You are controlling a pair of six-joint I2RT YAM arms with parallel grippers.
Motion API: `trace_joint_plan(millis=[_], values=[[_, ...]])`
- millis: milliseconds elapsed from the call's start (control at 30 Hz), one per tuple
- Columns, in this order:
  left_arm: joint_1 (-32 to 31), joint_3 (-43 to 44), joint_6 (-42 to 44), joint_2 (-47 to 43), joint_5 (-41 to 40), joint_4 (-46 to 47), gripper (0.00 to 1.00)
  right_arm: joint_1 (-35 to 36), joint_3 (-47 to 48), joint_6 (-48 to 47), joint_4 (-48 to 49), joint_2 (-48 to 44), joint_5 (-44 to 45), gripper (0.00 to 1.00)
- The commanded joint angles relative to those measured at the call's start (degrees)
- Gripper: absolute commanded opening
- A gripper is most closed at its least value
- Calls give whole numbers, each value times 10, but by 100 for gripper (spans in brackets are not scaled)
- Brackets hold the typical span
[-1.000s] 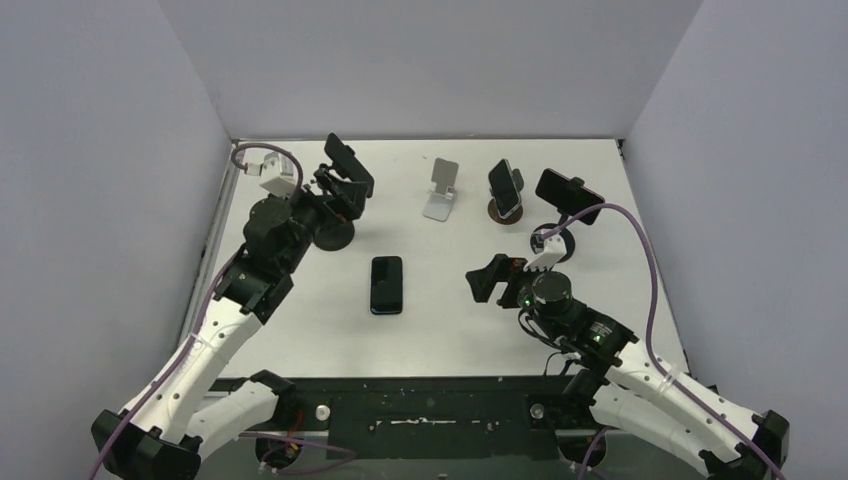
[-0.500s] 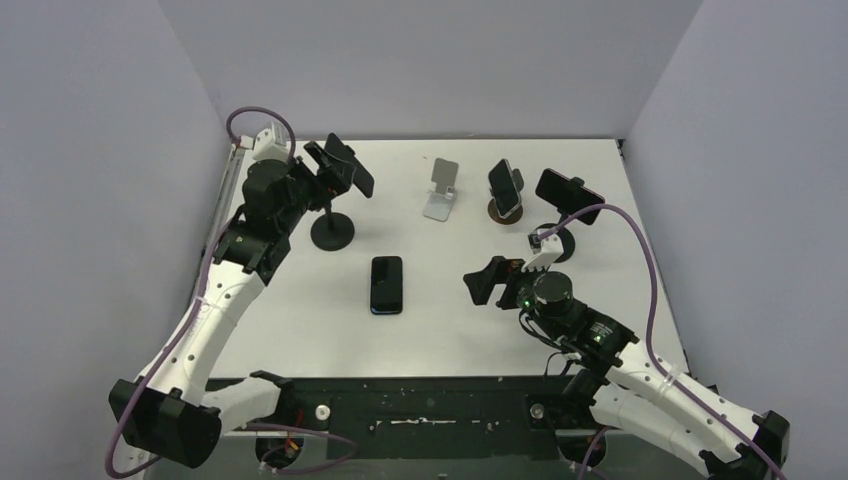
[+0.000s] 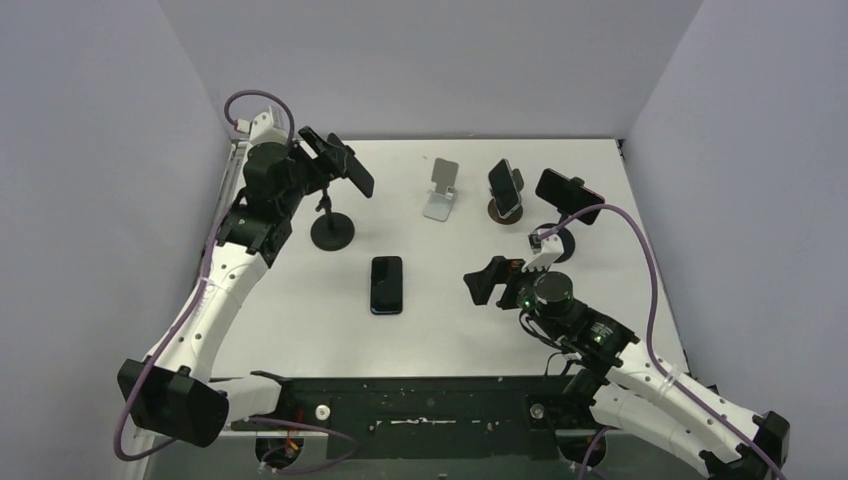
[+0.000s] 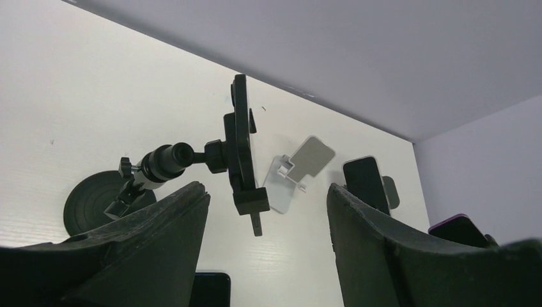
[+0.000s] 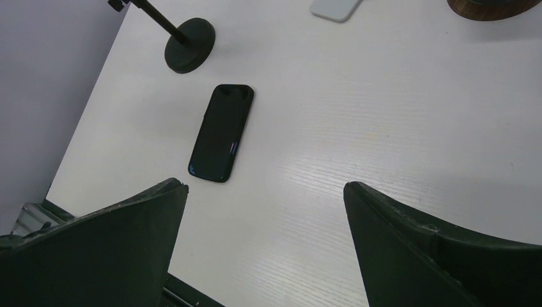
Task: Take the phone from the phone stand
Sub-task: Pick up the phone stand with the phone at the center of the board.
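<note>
A black stand has a round base (image 3: 332, 231) and a clamp head (image 3: 350, 168) at the rear left. In the left wrist view the clamp head (image 4: 241, 144) is edge-on, and I cannot tell whether it holds a phone. My left gripper (image 3: 322, 155) is raised just left of the head, open, and the head's lower end shows between the fingertips (image 4: 192, 198) without touching them. A black phone (image 3: 386, 284) lies flat mid-table. Two more phones sit in stands, one on a round base (image 3: 506, 188) and one purple-edged (image 3: 568, 195). My right gripper (image 3: 479, 281) hovers open and empty.
A white stand (image 3: 441, 188) at the rear centre carries nothing. The right wrist view shows the flat phone (image 5: 222, 132) and the black stand base (image 5: 189, 43) ahead of the right gripper (image 5: 265, 187). Walls close in on the left, rear and right.
My left arm has moved back and slightly left at about the same height, beside the clamp head, and its jaws have narrowed. The right arm has not moved.
</note>
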Motion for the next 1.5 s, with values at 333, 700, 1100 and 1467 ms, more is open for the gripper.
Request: trace_joint_plan(millis=[333,700,1100,1467], values=[[22,3,8,46,0,104,59,4,21,-1,2,-34,26,100],[25,-10,0,79,49,149,44,4,31,-3,-6,-34,25,100],[29,-14,5,99,39,159,34,4,26,0,-16,-47,30,100],[29,-20,5,91,32,159,17,4,28,1,-32,-60,40,100]])
